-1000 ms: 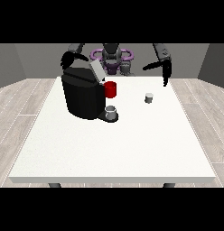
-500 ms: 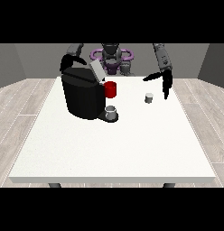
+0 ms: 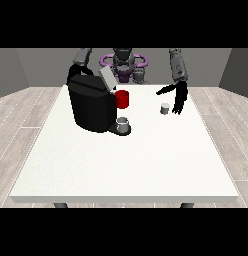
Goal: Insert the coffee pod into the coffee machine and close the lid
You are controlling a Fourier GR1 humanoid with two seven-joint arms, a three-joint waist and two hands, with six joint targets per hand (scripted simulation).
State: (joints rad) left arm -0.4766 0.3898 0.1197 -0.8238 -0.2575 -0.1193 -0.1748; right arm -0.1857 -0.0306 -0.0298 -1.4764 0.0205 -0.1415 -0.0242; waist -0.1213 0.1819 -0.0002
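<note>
Coffee pod: small grey cylinder, upright on the tabletop toward its far right edge, not yet grasped. Coffee machine: black, far left part, lid raised; a grey cup on its tray. Robot hand at the view's right: fingers extended and released, just beside the pod. Robot hand at the view's left: hidden behind the machine, state cannot be told. Step: reach to pod. Next: close fingers round the pod.

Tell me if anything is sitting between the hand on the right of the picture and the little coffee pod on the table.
Nothing visible does. The hand at the view's right hangs with straight fingers just right of the coffee pod, with only bare white table between them.
</note>
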